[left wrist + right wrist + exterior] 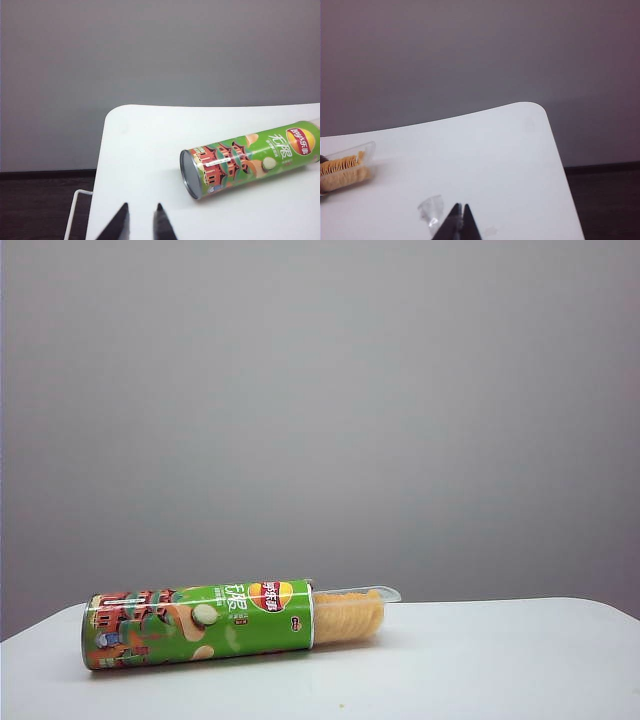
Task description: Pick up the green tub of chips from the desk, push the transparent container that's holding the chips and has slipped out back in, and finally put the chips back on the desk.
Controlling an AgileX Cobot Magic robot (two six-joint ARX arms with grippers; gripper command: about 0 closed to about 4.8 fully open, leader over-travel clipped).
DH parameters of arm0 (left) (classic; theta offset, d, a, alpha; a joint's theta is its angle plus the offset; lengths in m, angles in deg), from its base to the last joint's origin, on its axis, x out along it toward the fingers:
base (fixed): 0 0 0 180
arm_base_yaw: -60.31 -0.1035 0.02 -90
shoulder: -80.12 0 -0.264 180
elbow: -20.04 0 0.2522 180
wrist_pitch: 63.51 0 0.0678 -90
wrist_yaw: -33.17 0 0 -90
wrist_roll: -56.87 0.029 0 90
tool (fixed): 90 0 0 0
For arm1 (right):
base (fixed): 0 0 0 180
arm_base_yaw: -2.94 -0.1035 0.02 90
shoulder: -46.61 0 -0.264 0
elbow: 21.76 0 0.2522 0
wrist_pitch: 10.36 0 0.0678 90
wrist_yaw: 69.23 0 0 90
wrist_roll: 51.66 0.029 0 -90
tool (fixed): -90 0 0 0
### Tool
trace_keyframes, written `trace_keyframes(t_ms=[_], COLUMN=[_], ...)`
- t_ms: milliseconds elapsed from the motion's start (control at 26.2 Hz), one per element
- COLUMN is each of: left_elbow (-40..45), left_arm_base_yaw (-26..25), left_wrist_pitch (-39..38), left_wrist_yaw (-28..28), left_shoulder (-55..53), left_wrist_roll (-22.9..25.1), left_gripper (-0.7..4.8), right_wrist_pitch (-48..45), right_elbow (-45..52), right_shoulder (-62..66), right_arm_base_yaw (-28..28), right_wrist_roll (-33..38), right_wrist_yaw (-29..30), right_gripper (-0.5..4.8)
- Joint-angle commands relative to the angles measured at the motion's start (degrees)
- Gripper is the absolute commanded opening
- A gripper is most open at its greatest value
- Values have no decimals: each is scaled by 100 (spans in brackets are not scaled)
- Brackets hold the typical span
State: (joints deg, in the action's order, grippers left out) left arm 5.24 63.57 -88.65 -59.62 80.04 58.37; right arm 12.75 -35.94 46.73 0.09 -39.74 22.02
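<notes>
The green tub of chips (200, 623) lies on its side on the white desk (480, 660), left of the middle. From its right-hand end the transparent container (350, 612) sticks out, with the chips (345, 622) stacked inside. Neither gripper shows in the exterior view. In the left wrist view my left gripper (141, 206) hovers over the desk near its corner, jaws a little apart and empty, a short way from the tub's (250, 160) metal end. My right gripper (461, 205) is shut and empty, apart from the container (347, 167) and its chips (340, 165).
A small scrap of clear plastic (431, 210) lies on the desk beside the right gripper's tips. A white rail (75, 210) runs just off the desk's left edge over a dark floor (40, 205). A grey wall (320, 390) stands behind.
</notes>
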Motion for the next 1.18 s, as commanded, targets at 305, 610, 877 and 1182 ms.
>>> trace_keyframes(t_ms=[305, 610, 877, 1182], left_elbow=[0, -752, -2017, -3812], left_arm_base_yaw=[2, 2, 2, 2], left_wrist_pitch=[116, 575, 590, 201], left_wrist_yaw=[-4, -153, -118, -750], left_shoulder=[2, -387, -1770, -4201], left_wrist_roll=[-131, -616, 107, 1934], left_gripper=[66, 3, 3, 3], right_wrist_pitch=[-37, -310, 398, 713], right_elbow=[37, -31, -852, -2389], right_shoulder=[-2, 7, 15, 1786], right_arm_base_yaw=[-7, -7, -2, 4], right_wrist_roll=[-17, 640, 929, 555], right_wrist_yaw=[-7, -605, -509, 153], right_gripper=[-1, -5, -5, -5])
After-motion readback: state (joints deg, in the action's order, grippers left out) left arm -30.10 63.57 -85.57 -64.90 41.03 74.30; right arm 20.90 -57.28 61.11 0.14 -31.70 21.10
